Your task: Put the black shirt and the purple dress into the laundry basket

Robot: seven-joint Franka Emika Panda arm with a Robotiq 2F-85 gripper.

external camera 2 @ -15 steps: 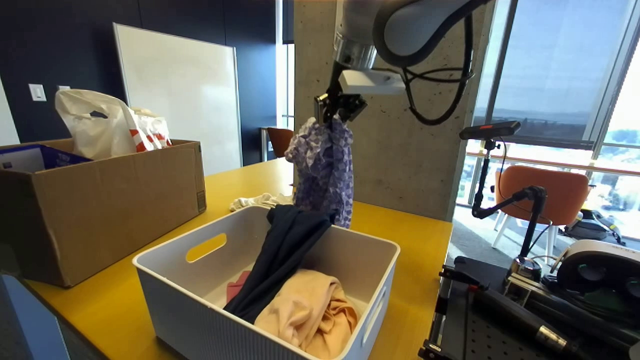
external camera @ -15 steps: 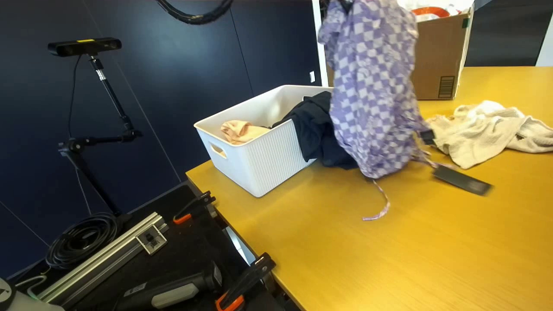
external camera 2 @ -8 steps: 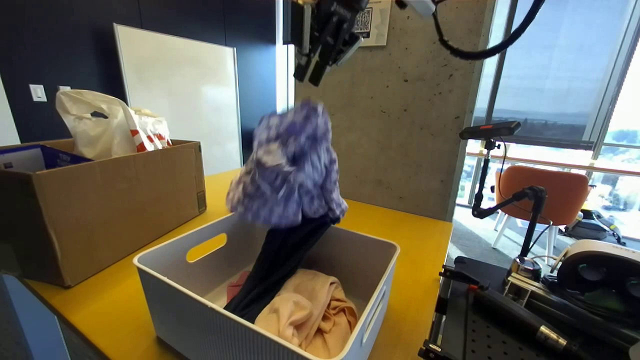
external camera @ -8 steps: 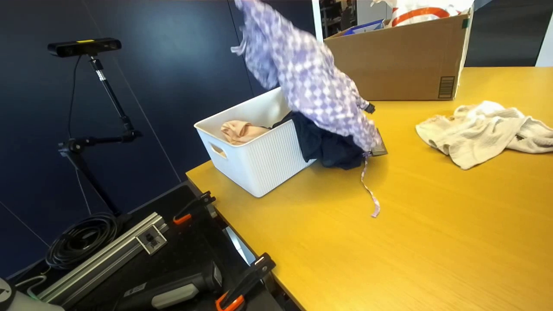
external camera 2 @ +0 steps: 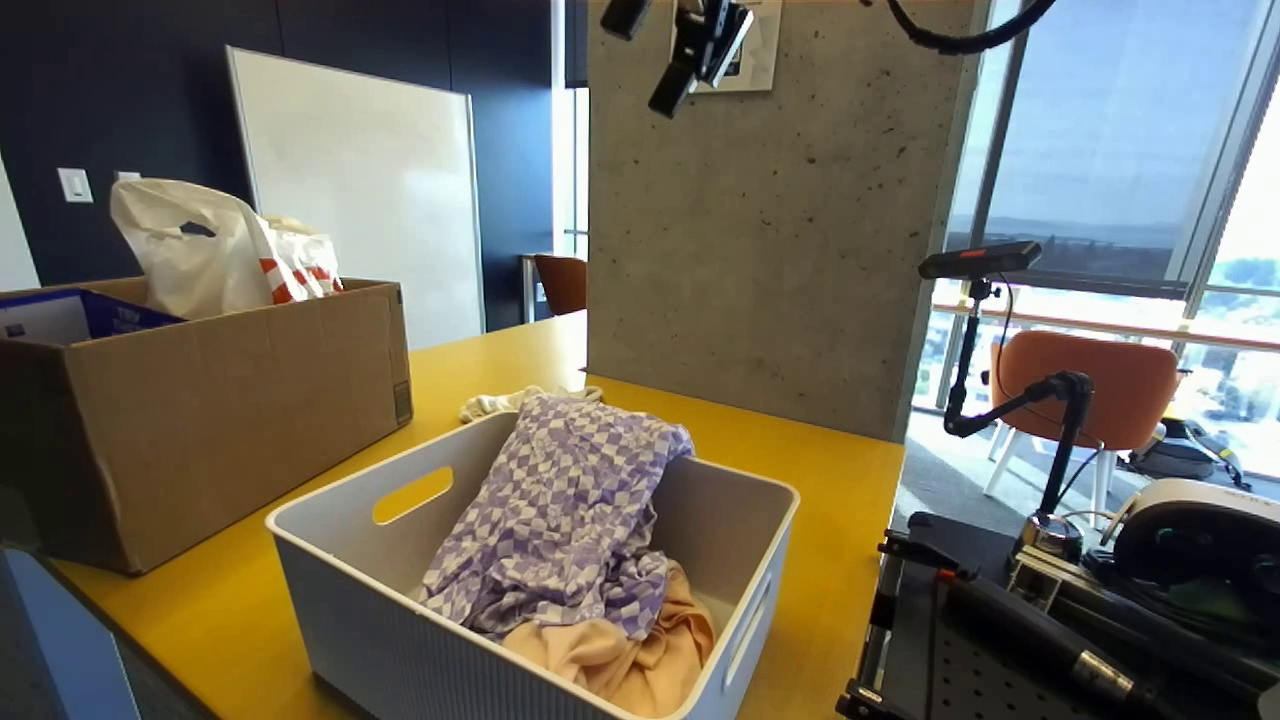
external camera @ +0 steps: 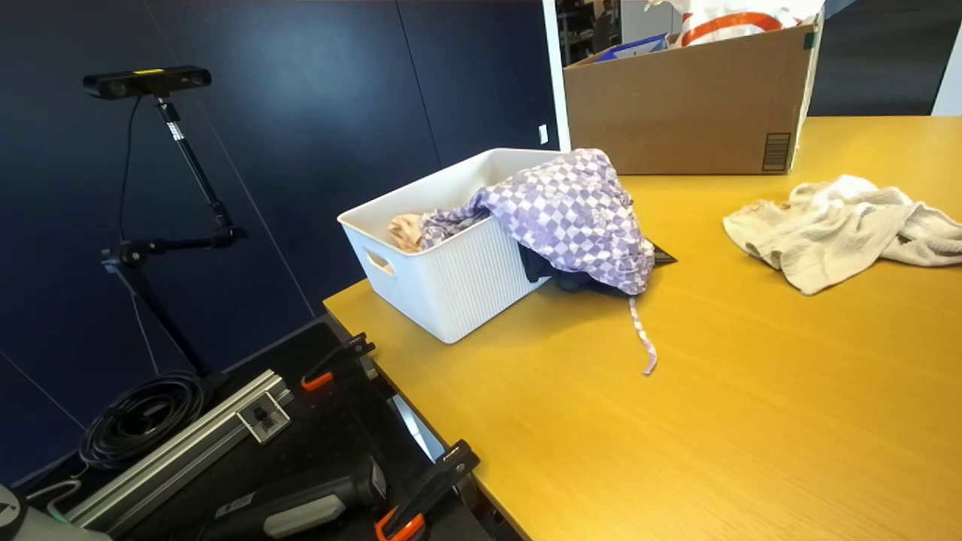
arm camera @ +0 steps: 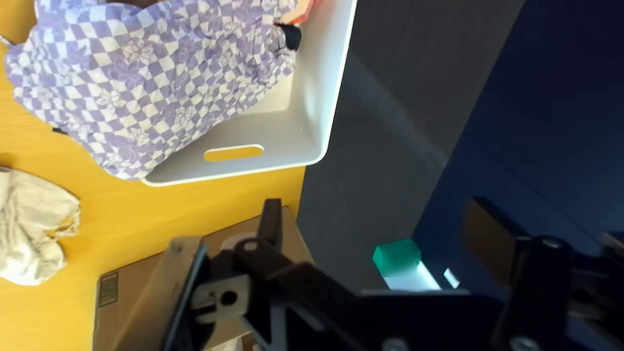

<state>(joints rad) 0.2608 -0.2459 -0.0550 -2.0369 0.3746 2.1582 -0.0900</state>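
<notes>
Dress (external camera 2: 560, 500): clear of the gripper (arm camera: 378, 224), whose jaws stand wide apart, high above the cloth. Thin, rumpled fabric, purple-and-white checks overlaid with pale flowers. It drapes over one wall of the basket (external camera: 481, 282): part inside, resting on the peach cloth (external camera 2: 585, 650), part bulging outside over the rim, a narrow tie (external camera: 641, 334) trailing onto the table (external camera: 714, 421).

Shirt (external camera: 535, 267): black, matte, folded under the dress; in an exterior view it hangs against the outer wall. Cannot tell how much lies inside.

Basket: white, rigid, looks like plastic; fine vertical ribs, rounded corners, round-ended handle slots.

Table: yellow, smooth, faint wood grain.

Cream cloth (external camera: 834, 225): crinkled, loosely heaped on the table, apart from the basket.

Carton (external camera: 691, 113): brown cardboard, straight-sided, near the basket; white bag (external camera 2: 200, 255), thin and creased, sticks up from it.
</notes>
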